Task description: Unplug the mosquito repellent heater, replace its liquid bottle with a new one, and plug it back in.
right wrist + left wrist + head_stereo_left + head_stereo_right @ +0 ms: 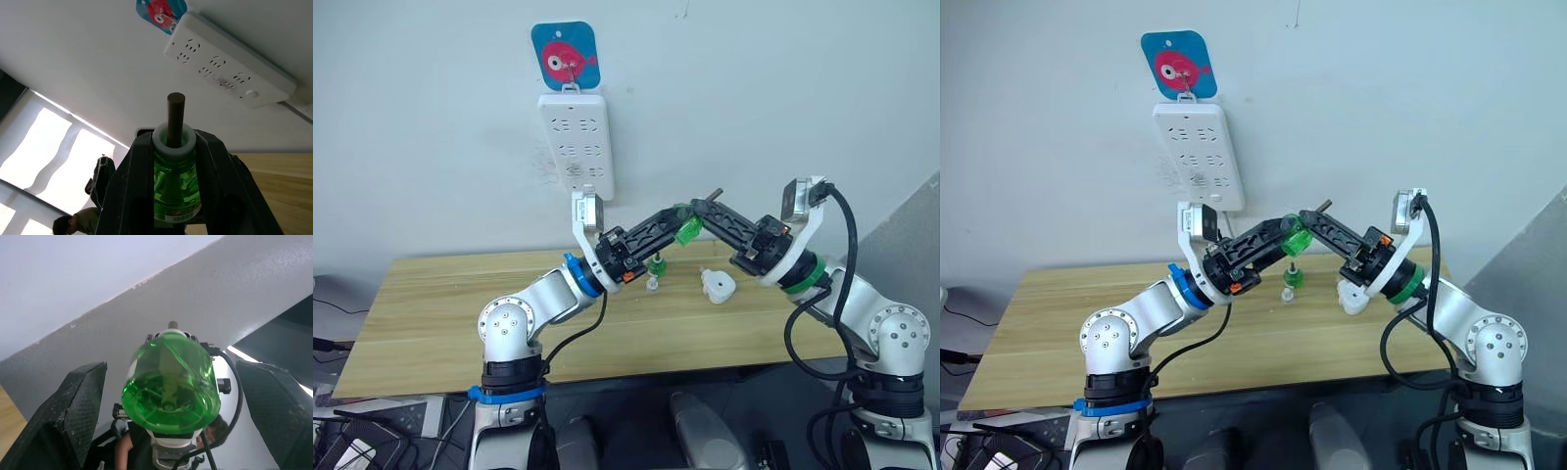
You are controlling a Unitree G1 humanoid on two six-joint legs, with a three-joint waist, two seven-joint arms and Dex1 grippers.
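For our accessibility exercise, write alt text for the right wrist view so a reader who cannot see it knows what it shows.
Two black fingers grip a green liquid bottle by its sides, a dark wick sticking out of its white neck. Behind it, a white power strip hangs on a pale wall under a blue card with a red fish, and a wooden table shows to one side.

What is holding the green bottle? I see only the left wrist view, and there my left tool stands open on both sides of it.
Observer: The right tool is shut on the green bottle, just below its wick.
Operator: Where is the heater now?
Observer: The mosquito repellent heater lies on the table, not in the power strip.
Operator: Is there another bottle?
Observer: Yes, a second green bottle stands on the table, on the heater's left.
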